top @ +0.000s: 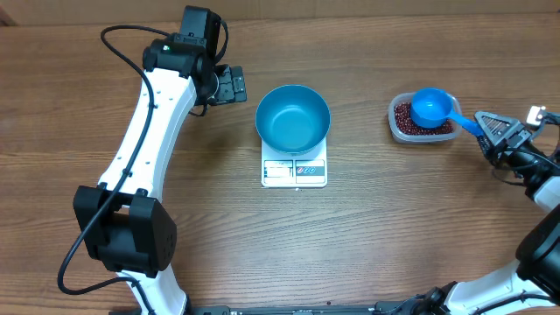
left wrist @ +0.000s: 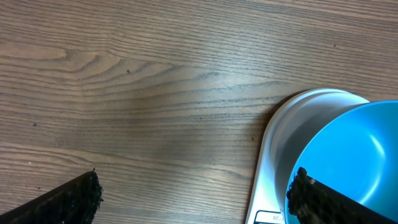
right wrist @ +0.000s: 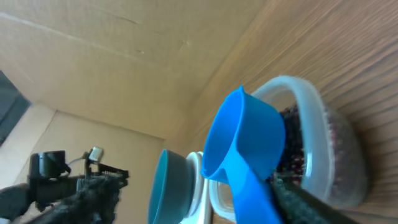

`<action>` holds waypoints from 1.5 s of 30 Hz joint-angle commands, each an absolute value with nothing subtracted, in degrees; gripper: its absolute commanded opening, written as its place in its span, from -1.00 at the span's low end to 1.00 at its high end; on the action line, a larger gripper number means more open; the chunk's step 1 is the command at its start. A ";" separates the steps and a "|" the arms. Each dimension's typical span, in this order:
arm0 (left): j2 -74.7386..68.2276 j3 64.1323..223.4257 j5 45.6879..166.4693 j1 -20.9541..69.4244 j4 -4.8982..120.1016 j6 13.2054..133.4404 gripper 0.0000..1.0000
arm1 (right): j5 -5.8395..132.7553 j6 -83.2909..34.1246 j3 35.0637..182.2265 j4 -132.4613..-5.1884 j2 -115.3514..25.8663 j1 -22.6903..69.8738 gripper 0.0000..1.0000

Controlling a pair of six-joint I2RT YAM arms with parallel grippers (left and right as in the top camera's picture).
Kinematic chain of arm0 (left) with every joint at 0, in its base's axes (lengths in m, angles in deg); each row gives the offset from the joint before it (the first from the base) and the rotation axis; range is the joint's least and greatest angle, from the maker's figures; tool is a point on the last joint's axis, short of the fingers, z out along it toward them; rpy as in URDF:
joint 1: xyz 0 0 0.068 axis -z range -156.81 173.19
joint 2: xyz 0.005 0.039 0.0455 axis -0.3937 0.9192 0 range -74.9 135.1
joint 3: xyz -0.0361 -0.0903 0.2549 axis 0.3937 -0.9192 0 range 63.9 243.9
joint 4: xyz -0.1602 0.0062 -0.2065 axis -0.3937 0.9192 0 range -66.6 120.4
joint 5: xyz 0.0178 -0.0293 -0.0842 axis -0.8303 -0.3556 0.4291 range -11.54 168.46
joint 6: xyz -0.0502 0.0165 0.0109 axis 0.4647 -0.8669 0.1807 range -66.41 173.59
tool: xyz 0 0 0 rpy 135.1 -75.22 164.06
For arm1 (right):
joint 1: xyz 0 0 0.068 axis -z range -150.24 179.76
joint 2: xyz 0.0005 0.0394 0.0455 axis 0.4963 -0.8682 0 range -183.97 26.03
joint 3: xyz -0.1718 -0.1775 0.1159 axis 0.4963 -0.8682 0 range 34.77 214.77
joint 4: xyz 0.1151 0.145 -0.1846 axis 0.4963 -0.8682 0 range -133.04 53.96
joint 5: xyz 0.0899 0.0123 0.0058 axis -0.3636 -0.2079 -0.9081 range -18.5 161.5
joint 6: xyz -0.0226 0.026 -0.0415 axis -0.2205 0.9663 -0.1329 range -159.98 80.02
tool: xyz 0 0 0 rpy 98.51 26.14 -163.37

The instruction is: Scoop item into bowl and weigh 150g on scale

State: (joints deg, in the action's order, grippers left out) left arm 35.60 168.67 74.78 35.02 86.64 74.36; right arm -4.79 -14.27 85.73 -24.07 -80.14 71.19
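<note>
A smooth round blue bowl (top: 293, 116) is seated on the flat white scale (top: 294, 171) mid-table. Tiny red-brown beans (top: 403, 117) are heaped in a clear tub (top: 424, 140) near the right edge. The left gripper (top: 231, 84) is held with jaws spread. The right gripper (top: 492, 129) is partly open.

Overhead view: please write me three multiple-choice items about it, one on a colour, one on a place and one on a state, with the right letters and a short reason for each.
1. The scoop lying on the tub is:
A. white
B. blue
C. red

2. The bowl stands:
A. in the tub
B. on the scoop
C. on the scale

3. The bowl is:
A. empty
B. half full
C. tipped over

Right letters:
1 B, as its cup and handle are both bright blue.
2 C, as the white scale's label panel shows just below the bowl.
3 A, as the bowl is upright and only its smooth blue inside is seen.
</note>
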 commanded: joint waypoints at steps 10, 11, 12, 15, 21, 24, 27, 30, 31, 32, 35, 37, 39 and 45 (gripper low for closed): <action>35.57 169.29 74.93 34.78 86.62 73.68 0.99 | -0.13 -3.73 85.88 -23.66 -80.23 68.76 0.32; 35.55 169.29 74.93 34.78 86.59 73.68 0.99 | -0.13 -3.75 85.88 -23.66 -80.23 68.76 0.22; 35.55 169.29 74.93 34.78 86.62 73.68 0.99 | -0.16 -3.75 85.88 -23.68 -80.23 68.74 0.11; 35.55 169.29 74.93 34.78 86.62 73.68 0.99 | -0.22 -3.73 85.88 -23.70 -80.23 68.54 0.03; 35.55 169.29 74.93 34.78 86.62 73.68 0.99 | -0.09 -3.75 85.88 -27.22 -80.23 68.21 0.04; 35.55 169.29 74.93 34.78 86.62 73.68 0.99 | -0.09 -3.75 85.88 -28.33 -80.23 68.19 0.04; 35.55 169.29 74.93 34.78 86.62 73.68 0.99 | -0.09 -3.75 85.88 -29.19 -80.23 67.84 0.03; 35.55 169.29 74.93 34.78 86.62 73.68 0.99 | -0.09 -3.73 85.88 -29.32 -80.23 66.92 0.01; 35.55 169.29 74.93 34.78 86.62 73.68 0.99 | -0.09 -3.71 85.88 -29.32 -80.23 66.62 0.01; 35.55 169.29 74.93 34.78 86.62 73.68 0.99 | -0.03 -3.73 85.88 -29.32 -80.23 66.22 0.01; 35.55 169.29 74.93 34.78 86.62 73.68 0.99 | 1.50 -3.73 85.88 -29.34 -80.23 65.04 0.01; 35.55 169.29 74.93 34.78 86.59 73.68 0.99 | 3.03 -3.73 85.88 -29.30 -80.23 64.56 0.01; 35.55 169.29 74.93 34.78 86.62 73.68 0.99 | 4.70 -3.73 85.88 -29.27 -80.23 64.52 -0.04; 35.55 169.29 74.93 34.78 86.62 73.68 0.99 | 4.28 -1.94 85.88 -29.34 -80.23 64.54 -0.18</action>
